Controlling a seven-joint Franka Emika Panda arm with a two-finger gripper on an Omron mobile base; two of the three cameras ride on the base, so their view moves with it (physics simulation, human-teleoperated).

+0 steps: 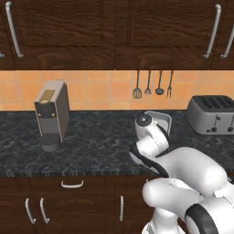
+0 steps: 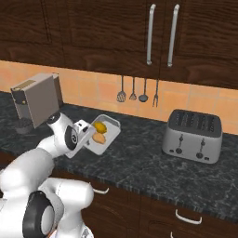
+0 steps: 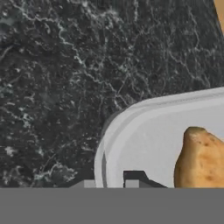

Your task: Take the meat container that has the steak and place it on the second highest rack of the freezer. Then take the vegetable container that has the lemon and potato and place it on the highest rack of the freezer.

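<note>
— Where do we see the vegetable container (image 2: 103, 135)?
— On the dark counter (image 2: 153, 167), left of the toaster (image 2: 193, 135), with the lemon (image 2: 100, 127) and potato (image 2: 99, 138) inside.
— And our gripper (image 3: 114, 183)?
— Its fingers are clamped narrow on the container's near rim, one tip on each side of the wall.

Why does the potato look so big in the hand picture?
In the hand view the camera sits right next to the potato, so it looks big and cut off by the frame. In the right base view the potato is small and less detailed beside the lemon, under flat, even light.
</note>
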